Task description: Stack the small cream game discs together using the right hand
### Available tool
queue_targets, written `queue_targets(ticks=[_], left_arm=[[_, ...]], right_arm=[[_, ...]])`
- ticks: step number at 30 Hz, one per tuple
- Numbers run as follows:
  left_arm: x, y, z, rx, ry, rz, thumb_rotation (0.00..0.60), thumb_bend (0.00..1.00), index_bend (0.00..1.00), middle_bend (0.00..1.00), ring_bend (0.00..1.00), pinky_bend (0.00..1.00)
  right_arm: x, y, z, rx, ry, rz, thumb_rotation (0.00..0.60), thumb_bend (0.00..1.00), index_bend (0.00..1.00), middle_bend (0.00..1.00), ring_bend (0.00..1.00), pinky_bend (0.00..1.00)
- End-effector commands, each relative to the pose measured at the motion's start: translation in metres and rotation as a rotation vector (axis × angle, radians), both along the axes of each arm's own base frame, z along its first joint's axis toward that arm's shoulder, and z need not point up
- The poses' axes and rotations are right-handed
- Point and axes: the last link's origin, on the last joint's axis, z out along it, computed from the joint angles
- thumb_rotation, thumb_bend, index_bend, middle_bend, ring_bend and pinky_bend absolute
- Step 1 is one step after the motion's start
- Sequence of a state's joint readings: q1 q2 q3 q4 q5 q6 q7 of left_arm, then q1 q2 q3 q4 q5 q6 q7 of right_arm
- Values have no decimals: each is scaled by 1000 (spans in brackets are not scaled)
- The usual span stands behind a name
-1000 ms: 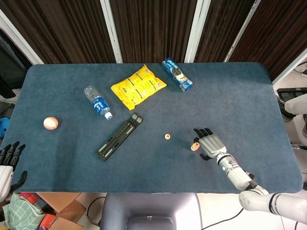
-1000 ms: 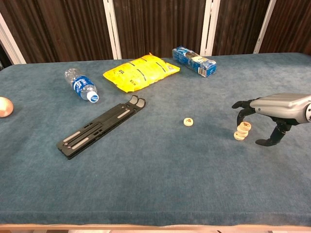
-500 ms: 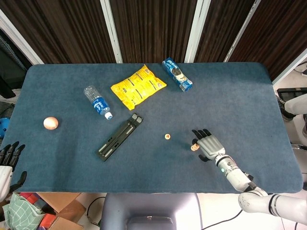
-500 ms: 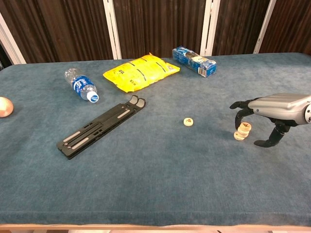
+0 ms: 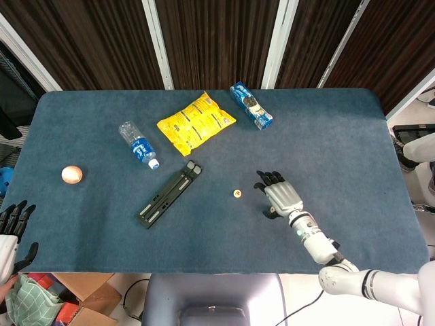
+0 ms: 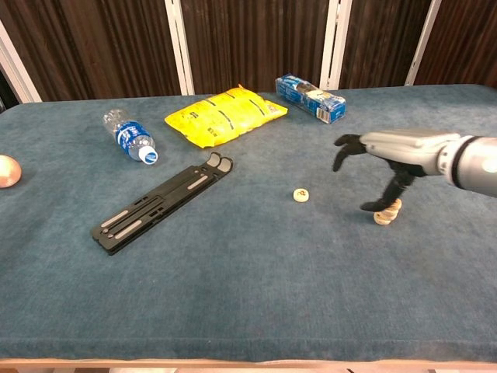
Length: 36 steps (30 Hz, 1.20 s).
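Note:
Three small cream discs sit stacked (image 6: 386, 211) on the blue table, right of centre; in the head view my right hand covers them. A fourth cream disc (image 5: 236, 194) (image 6: 301, 195) lies alone to their left. My right hand (image 5: 277, 193) (image 6: 388, 151) hovers between the lone disc and the stack, fingers spread and holding nothing. Its fingertips (image 6: 345, 148) reach left toward the lone disc, and its thumb hangs down just beside the stack. My left hand (image 5: 13, 227) rests off the table's near left corner, fingers apart and holding nothing.
A black folding stand (image 5: 170, 194) lies left of the lone disc. Behind are a water bottle (image 5: 138, 145), a yellow snack bag (image 5: 196, 123) and a blue packet (image 5: 251, 105). A peach ball (image 5: 71, 174) sits far left.
My right hand has lifted off the stack and swung left toward the lone disc. The upper disc still sits off-centre on the one below. The left hand is unchanged.

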<state>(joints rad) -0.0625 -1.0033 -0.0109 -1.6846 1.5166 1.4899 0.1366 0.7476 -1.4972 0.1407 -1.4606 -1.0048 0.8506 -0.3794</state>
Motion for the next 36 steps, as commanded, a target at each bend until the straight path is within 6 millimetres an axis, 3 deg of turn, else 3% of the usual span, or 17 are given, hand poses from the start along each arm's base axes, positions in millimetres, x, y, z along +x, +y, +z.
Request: queue_targets(ticks=[1, 7, 12, 28, 36], left_arm=[[0, 0, 2, 6, -2, -2, 600, 426, 6, 0, 0, 129], [1, -2, 5, 13, -8, -7, 600, 426, 6, 0, 0, 128], [1, -4, 4, 6, -5, -7, 600, 426, 6, 0, 0, 128], [0, -2, 2, 4, 3, 1, 600, 426, 6, 0, 0, 129], [0, -2, 3, 8, 3, 1, 600, 426, 6, 0, 0, 129]], right_arm=[[22, -3, -12, 10, -58, 6, 600, 374, 413, 0, 0, 0], [41, -8, -42, -17, -56, -13, 600, 374, 489, 0, 0, 0], [43, -16, -56, -65, -6, -7, 600, 374, 523, 0, 0, 0], [30, -41, -63, -70, 1, -94, 600, 392, 523, 0, 0, 0], [35, -48, -71, -30, -48, -130, 600, 436, 517, 0, 0, 0]])
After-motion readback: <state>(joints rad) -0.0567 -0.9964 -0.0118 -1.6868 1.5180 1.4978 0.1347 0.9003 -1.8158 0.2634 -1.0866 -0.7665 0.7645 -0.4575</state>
